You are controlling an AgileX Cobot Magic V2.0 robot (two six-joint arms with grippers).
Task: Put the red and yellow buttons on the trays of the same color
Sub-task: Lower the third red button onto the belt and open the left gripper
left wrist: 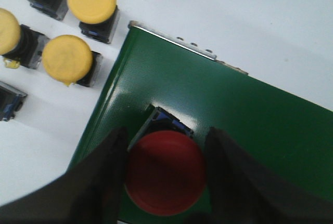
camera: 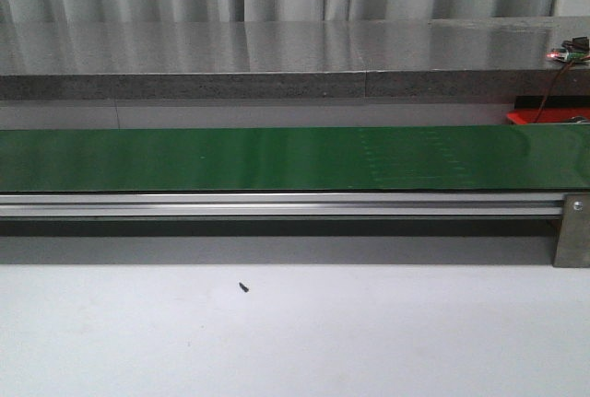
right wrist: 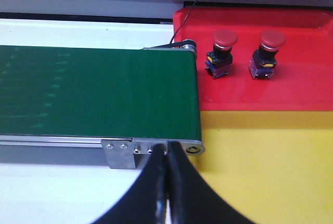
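- Smooth green conveyor belt (camera: 277, 159) on an aluminium rail crosses mid-frame above the pale surface (camera: 295, 342).
- Glossy red tray (right wrist: 291, 86), upper right, carries two red mushroom buttons (right wrist: 222, 52).
- Plain yellow tray (right wrist: 270, 167) lies below it.
- Left tool (left wrist: 165, 174), bottom centre, spread around a round red button (left wrist: 165, 177) on the belt; grip uncertain.
- Right tool (right wrist: 166, 182): fingers pressed together, nothing held.
- Yellow domed buttons (left wrist: 67, 57), upper left.

A long stretch of green conveyor belt (camera: 277, 159) lies bare in the front view, with open white tabletop (camera: 295, 342) before it. At one belt end, yellow buttons (left wrist: 67, 59) crowd the table just beside the edge. At the other, two red buttons (right wrist: 221, 52) occupy the red tray (right wrist: 291, 86); the yellow tray (right wrist: 270, 161) lies open.
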